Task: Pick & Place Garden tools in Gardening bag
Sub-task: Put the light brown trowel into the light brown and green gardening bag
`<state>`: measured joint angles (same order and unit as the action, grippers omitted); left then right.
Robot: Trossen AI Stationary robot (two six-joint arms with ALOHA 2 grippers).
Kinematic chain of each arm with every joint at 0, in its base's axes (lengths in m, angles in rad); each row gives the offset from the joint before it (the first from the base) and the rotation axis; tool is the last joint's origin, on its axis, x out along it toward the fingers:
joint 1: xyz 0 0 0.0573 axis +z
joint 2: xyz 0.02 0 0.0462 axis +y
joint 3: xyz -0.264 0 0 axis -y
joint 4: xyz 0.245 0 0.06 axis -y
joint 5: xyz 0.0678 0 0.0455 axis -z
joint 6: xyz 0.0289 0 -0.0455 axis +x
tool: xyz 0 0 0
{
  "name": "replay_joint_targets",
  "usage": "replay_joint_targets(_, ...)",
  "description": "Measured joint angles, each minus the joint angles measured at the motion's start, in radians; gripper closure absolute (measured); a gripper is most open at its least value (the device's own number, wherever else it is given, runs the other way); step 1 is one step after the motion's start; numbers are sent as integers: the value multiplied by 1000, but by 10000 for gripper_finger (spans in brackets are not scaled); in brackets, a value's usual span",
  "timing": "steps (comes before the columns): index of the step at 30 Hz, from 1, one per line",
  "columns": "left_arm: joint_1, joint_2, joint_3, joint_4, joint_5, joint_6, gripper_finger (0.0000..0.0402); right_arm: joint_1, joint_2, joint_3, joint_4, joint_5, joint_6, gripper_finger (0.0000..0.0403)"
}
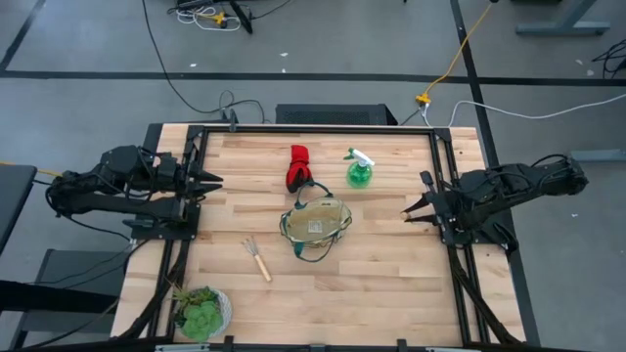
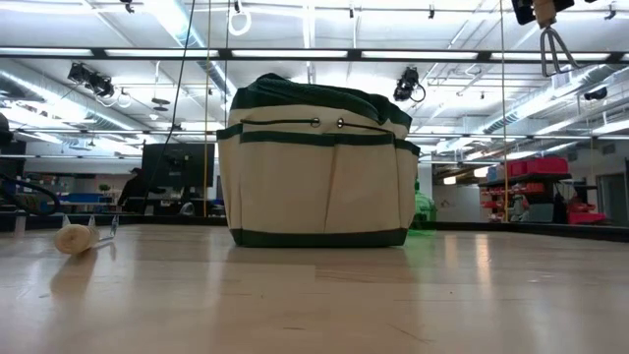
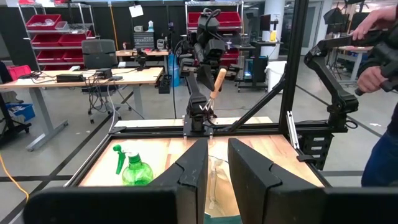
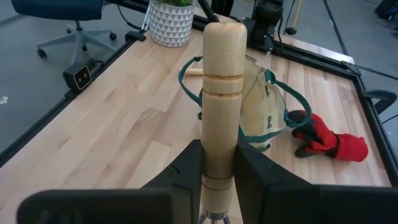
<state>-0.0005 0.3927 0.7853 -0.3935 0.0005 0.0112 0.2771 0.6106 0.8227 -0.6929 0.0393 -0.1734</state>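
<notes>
**High view: right arm holds a rake, bag mid-bench, left arm parked**

Right wrist view, closest first: the right gripper (image 4: pixel 214 180) has its fingers (image 4: pixel 186 171) clamped on the pale wooden handle of a hand rake (image 4: pixel 222 93). The handle stands up between them, and the metal end is just visible at the base. Beyond it on the bench (image 4: pixel 124 124) sits the gardening bag (image 4: pixel 264 102), tan with green loop handles. The red-and-black glove bundle (image 4: pixel 326 142) lies just beside the bag. A plant in a white patterned pot (image 4: pixel 169 22) sits at the far corner.

Left wrist view: the left gripper (image 3: pixel 217 168) has its fingers (image 3: pixel 193 168) set narrow with a small gap and nothing between them. The green spray bottle (image 3: pixel 134 168) stands on the bench ahead. Farther off, the right arm holds the rake up off the bench. A person's hands (image 3: pixel 373 78) show in the room at the edge of frame.

High view: the bag is near the bench centre, with the glove bundle touching or nearly touching its rim on the far side. The spray bottle stands near the bag, apart from it. A second rake (image 1: pixel 257 258) lies flat on the bench near the bag, on the left arm's side. The left gripper is at the left bench edge. The right gripper is at the right edge, well apart from the bag.

Low view: the bag stands upright, and the second rake's handle end lies on the bench to one side.
</notes>
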Motion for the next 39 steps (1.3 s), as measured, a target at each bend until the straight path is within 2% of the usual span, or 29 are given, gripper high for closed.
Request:
replay_joint_targets(7, 0, 0, 0, 0, 0, 0, 330, -16, 1, 17, -5, 27, 6, 333)
replay_joint_targets(26, 0, 0, 0, 0, 0, 0, 330, -137, 87, 251, -28, 26, 2, 333)
replay_joint_targets(39, 0, 0, 0, 0, 0, 0, 330, -267, 118, 270, -29, 23, 12, 333)
